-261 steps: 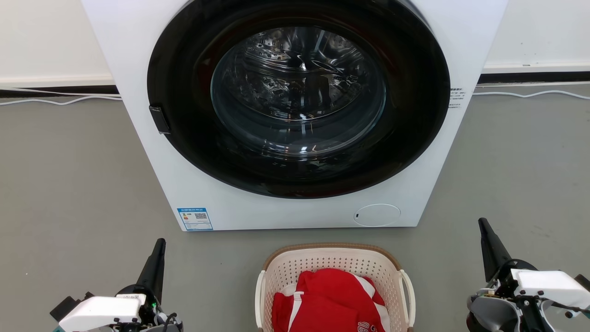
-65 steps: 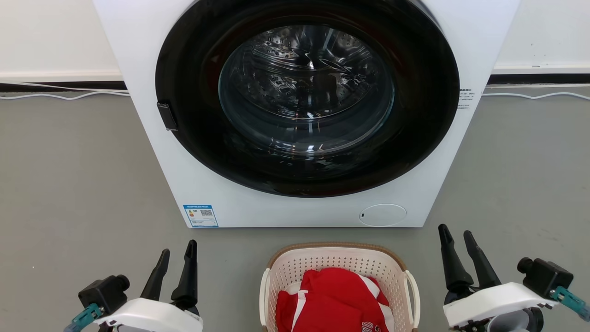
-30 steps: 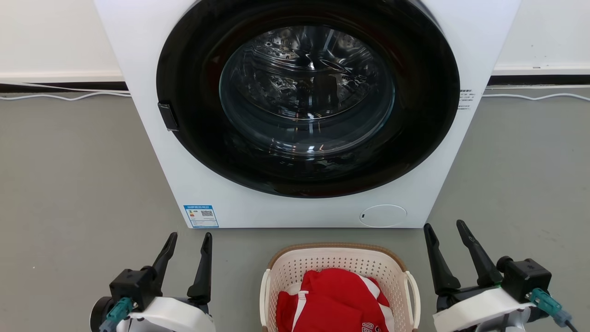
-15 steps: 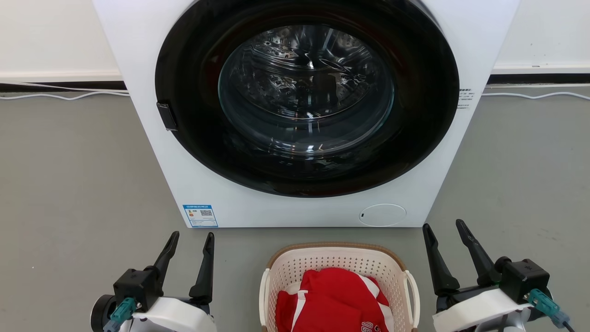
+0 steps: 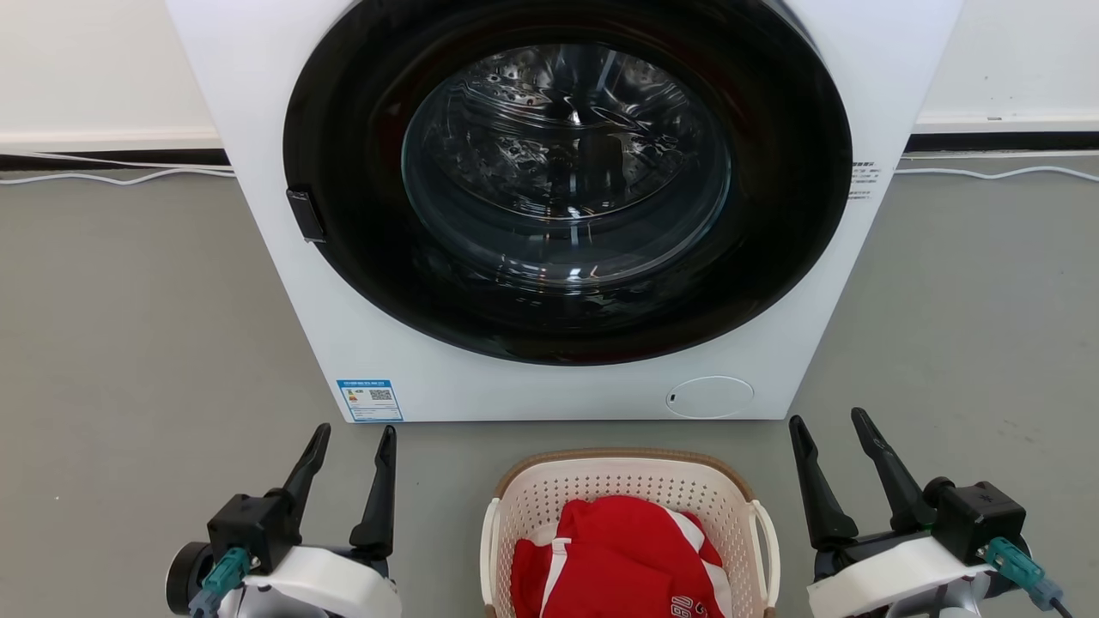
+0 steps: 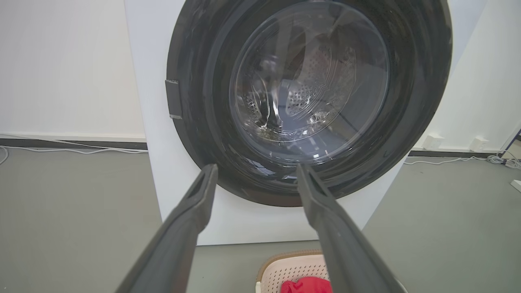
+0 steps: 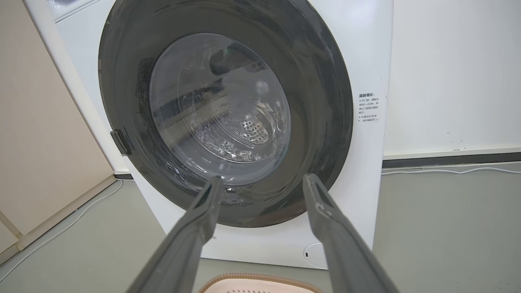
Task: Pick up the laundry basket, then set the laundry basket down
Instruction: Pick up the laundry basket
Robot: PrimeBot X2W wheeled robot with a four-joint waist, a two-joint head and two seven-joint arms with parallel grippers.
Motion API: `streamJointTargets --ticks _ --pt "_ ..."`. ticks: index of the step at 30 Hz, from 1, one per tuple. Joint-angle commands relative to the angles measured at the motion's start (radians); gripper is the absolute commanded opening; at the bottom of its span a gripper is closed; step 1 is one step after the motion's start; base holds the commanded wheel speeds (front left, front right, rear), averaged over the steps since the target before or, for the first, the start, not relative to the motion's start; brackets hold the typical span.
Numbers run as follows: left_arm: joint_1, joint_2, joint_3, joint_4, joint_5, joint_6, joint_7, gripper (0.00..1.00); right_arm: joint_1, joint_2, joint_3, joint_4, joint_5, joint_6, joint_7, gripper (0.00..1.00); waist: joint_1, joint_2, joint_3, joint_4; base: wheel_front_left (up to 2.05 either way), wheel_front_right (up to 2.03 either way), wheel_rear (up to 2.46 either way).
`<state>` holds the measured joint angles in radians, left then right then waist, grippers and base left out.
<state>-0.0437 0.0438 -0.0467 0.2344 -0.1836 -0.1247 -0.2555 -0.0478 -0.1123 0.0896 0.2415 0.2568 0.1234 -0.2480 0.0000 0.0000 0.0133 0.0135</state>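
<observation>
At the near edge of the head view, the laundry basket [image 5: 549,499] is seen standing on the grey floor [image 5: 129,343], midway between the two arms. A red garment [image 5: 618,558] with white stripes is heaped inside it. The left gripper [image 5: 355,429] is held to the basket's left and the right gripper [image 5: 826,417] to its right, each apart from the white loop handles. The jaws of both are spread wide and nothing is grasped. Both pairs of fingers are pointed toward the washing machine [image 5: 532,395], which stands just beyond the basket and closes off the way forward. Its round dark door [image 5: 567,163] is shut, and the steel drum can be made out through the glass. A blue label [image 5: 369,400] is stuck at the lower left of the white front, and a round flap [image 5: 709,397] is set at the lower right. Farther back, a white cable [image 5: 112,178] is laid along the floor by a dark skirting, beneath a white wall [image 5: 86,69].
</observation>
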Motion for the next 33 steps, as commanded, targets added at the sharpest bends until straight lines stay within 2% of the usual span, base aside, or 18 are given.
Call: streamJointTargets --ticks 1,14,25,33 --pt "-0.053 0.01 0.032 -0.026 -0.005 -0.006 -0.006 1.0 -0.053 -0.008 0.015 -0.02 -0.004 0.007 -0.014 1.0 0.0 0.0 0.0 -0.001 0.0 0.0 0.0" --pt "-0.066 0.008 0.03 -0.024 -0.021 -0.006 -0.006 1.0 -0.063 -0.007 0.003 -0.017 -0.007 0.007 -0.014 1.0 0.0 0.0 0.05 -0.016 0.0 0.0 0.0" --pt "-0.117 0.016 0.021 -0.013 -0.048 -0.006 -0.006 1.0 -0.099 0.005 -0.015 -0.024 -0.015 0.007 -0.014 1.0 0.0 0.0 0.173 -0.036 0.0 0.0 0.0" --pt "-0.173 0.048 -0.005 0.013 -0.08 -0.006 -0.006 1.0 -0.133 0.011 -0.022 -0.011 -0.016 0.007 -0.014 1.0 0.0 0.0 0.269 -0.051 0.0 0.0 0.0"
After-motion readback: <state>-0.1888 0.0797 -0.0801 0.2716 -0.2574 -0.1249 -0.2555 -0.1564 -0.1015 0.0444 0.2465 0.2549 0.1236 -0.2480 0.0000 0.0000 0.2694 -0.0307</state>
